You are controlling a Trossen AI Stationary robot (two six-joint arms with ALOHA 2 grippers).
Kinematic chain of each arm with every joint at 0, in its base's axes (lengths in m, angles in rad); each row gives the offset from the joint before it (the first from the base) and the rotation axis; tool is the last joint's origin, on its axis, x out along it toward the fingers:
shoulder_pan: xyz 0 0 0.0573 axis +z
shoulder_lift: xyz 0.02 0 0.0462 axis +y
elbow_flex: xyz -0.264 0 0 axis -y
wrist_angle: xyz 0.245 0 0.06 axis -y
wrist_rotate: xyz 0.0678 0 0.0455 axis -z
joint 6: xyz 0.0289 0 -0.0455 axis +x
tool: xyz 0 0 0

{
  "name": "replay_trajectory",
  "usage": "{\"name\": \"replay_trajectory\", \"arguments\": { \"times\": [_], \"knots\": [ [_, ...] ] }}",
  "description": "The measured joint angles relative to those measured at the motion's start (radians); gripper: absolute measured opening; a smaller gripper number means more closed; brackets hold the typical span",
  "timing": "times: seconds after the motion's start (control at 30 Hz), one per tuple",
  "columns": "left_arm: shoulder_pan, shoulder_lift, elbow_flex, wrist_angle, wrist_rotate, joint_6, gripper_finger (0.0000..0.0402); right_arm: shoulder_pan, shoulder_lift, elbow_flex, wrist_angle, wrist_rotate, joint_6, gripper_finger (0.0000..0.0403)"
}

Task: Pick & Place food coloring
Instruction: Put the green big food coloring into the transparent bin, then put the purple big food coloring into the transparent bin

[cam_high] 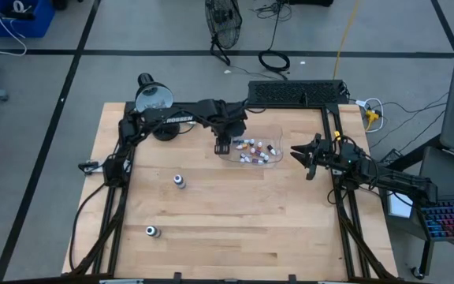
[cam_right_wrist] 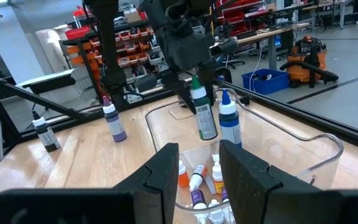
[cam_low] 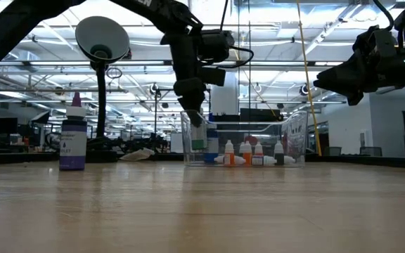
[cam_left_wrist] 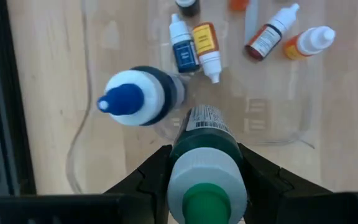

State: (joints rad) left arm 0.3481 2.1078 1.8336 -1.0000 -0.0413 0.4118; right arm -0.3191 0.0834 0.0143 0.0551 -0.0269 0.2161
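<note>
We are putting little food coloring bottles into the clear tray [cam_high: 276, 160], which sits at the far middle of the table [cam_high: 235, 237].

Our left gripper [cam_left_wrist: 205, 180] hangs over the tray's left end. Its fingers [cam_left_wrist: 145, 180] are squeezed tight on a green bottle [cam_left_wrist: 205, 163]. We hold it by its sides, cap up, so it can go down standing (that way it should not tip over). In the right wrist view the green bottle [cam_right_wrist: 202, 112] hangs a bit tilted over the tray, just beside a blue bottle [cam_right_wrist: 229, 121] that already stands inside. We think the bottle is low enough to set down soon. We must take care not to bump the blue one.

Lots of small bottles [cam_high: 252, 148] are in the middle of the tray, with white, orange and red bits. They are tiny, and some lie on their sides while others stand. We put the bigger ones at the left end, where there is bare room.

Two more bottles wait on the table, well apart from the tray. One [cam_high: 179, 181] is near the middle left. The other [cam_high: 152, 231] is nearer to us. From the low view, one of them is a purple bottle [cam_low: 73, 137] standing up straight.

Our right gripper [cam_high: 309, 155] waits just right of the tray. Its fingers [cam_right_wrist: 160, 171] are partly apart and hold nothing. It stays out of the way so the arms do not hit each other.
</note>
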Motion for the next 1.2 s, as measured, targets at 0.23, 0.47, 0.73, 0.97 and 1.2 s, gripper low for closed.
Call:
{"name": "replay_trajectory", "arguments": {
  "times": [0.23,0.47,0.73,0.97,1.2],
  "knots": [
    [0.001,0.0,-0.042,0.02,-0.003,-0.017,0.0141,0.0,0.0,0.0,0.0,0.0,0.0,0.0105],
    [0.001,-0.003,-0.127,0.093,0.006,-0.055,0.0141,0.0,0.0,0.0,0.0,0.0,0.0,0.0105],
    [-0.014,-0.004,-0.129,0.115,-0.086,-0.057,0.0224,0.0,0.0,0.0,0.0,0.0,0.0,0.0105],
    [-0.036,-0.025,-0.128,0.132,-0.148,-0.048,0.0293,0.0,0.0,0.0,0.0,0.0,0.0,0.0105],
    [-0.092,-0.135,-0.128,0.069,-0.199,-0.098,0.0315,0.0,0.002,0.0,0.0,0.0,0.0,0.0105]
  ]
}}
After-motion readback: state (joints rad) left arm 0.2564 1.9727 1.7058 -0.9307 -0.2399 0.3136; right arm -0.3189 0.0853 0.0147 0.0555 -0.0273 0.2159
